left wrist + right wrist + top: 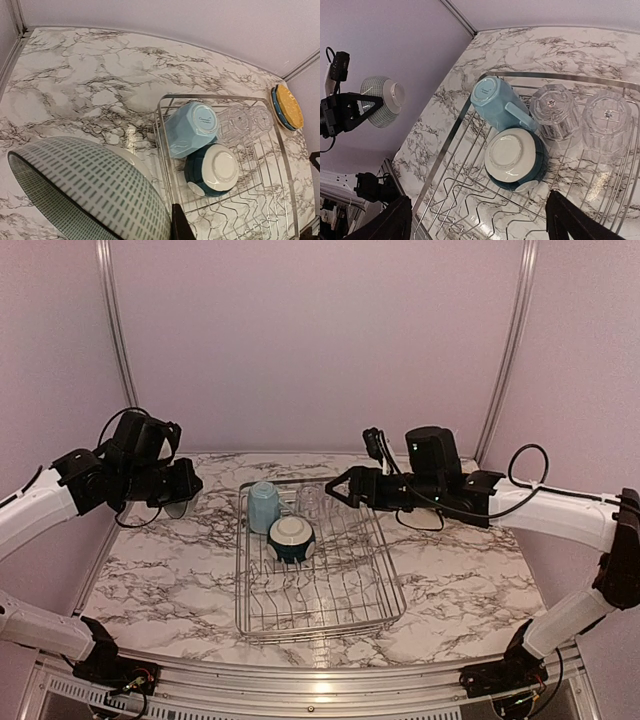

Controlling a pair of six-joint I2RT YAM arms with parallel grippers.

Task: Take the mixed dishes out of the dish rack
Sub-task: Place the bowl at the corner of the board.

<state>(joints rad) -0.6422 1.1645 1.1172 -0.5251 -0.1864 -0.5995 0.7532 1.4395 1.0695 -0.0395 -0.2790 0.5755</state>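
Note:
My left gripper (183, 488) is shut on the rim of the grey-green bowl (90, 190) and holds it in the air left of the dish rack (322, 615). One dark finger (181, 227) shows beside the bowl. The held bowl also shows in the right wrist view (382, 100). In the rack's far end lie a light blue mug (263, 507), an upturned dark-teal-and-white bowl (291, 538) and two clear glasses (555, 110). My right gripper (340, 490) is open and empty above the rack's far right side, near the glasses.
A yellow plate (289, 106) rests on a blue plate on the table beyond the rack's far right corner. The rack's near half holds only wire prongs (485, 210). Pale walls close in at the back and both sides.

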